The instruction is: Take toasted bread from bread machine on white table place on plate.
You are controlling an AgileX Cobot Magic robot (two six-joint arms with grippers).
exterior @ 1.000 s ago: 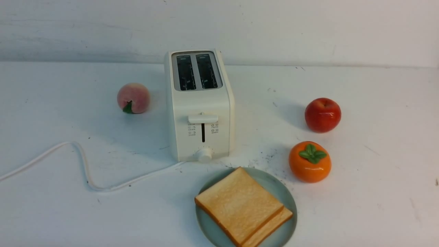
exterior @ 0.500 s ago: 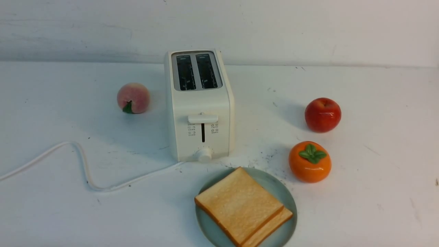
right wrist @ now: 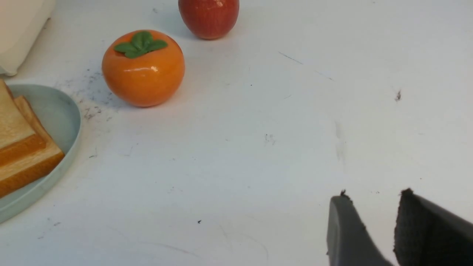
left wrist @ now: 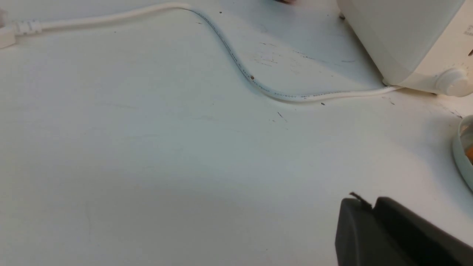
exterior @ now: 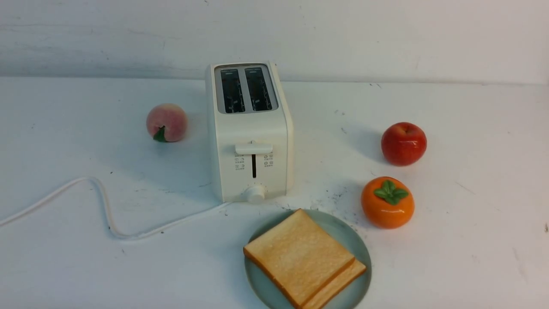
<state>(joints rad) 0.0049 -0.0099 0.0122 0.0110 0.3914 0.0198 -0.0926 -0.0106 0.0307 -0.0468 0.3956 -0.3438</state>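
Note:
Two slices of toasted bread lie stacked, slightly offset, on the mint-green plate in front of the bread machine. Both its slots look dark and empty. The white table carries them all. Neither arm shows in the front view. My left gripper is shut and empty, low over bare table left of the toaster; the plate's rim shows at the edge. My right gripper is open and empty over bare table right of the plate and the toast.
A peach sits left of the toaster. A red apple and an orange persimmon sit to its right, the persimmon close beside the plate. The white cord snakes across the table's left.

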